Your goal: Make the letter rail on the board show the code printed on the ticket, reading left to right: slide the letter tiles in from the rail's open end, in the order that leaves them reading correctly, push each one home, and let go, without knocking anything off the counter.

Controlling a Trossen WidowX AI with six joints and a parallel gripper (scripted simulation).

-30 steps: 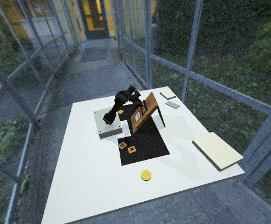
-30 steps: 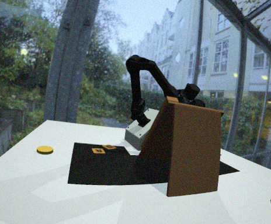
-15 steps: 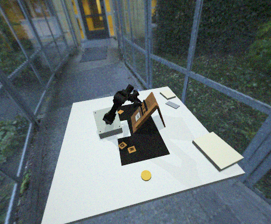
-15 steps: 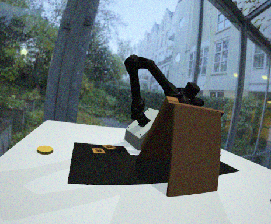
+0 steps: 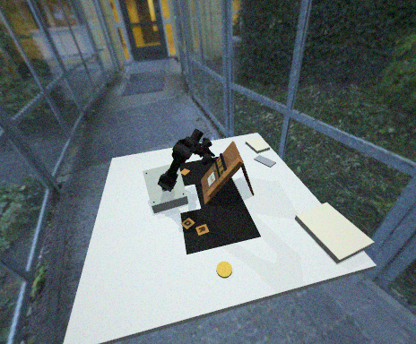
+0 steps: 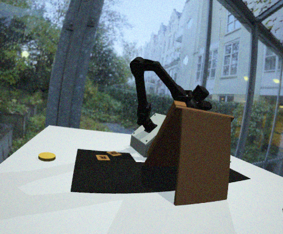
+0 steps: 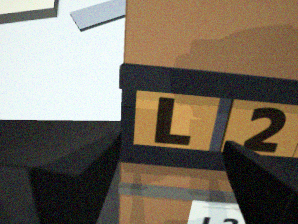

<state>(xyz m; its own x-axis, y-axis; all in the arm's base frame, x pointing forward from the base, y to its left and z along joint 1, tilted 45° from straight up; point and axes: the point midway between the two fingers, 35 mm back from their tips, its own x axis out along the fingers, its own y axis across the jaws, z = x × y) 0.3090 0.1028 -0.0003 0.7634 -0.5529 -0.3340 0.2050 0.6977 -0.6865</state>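
The brown slanted board [image 5: 231, 162] [image 6: 205, 152] [image 7: 210, 35] stands on the black mat [image 5: 229, 224]. Its dark letter rail [image 7: 200, 80] [image 5: 221, 163] holds an L tile [image 7: 170, 122] and, to its right, a 2 tile [image 7: 265, 130]. The white ticket [image 5: 211, 178] [image 7: 220, 217] is stuck on below the rail. My gripper [image 7: 172, 143] [image 5: 209, 154] [image 6: 203, 105] is at the top of the board, and its fingers stand open on either side of the L tile. Two loose tiles [image 5: 187, 223] [image 5: 202, 229] [image 6: 102, 157] [image 6: 114, 153] lie on the mat's front. A third tile [image 5: 185, 171] lies beside the arm.
A yellow disc [image 5: 224, 269] [image 6: 46, 156] lies near the counter's front edge. A large cream slab [image 5: 334, 230] lies at the right edge. A small cream pad [image 5: 257, 144] and a grey plate [image 5: 264, 160] [image 7: 97, 15] lie behind the board. The arm's grey base [image 5: 167, 193] is to the left.
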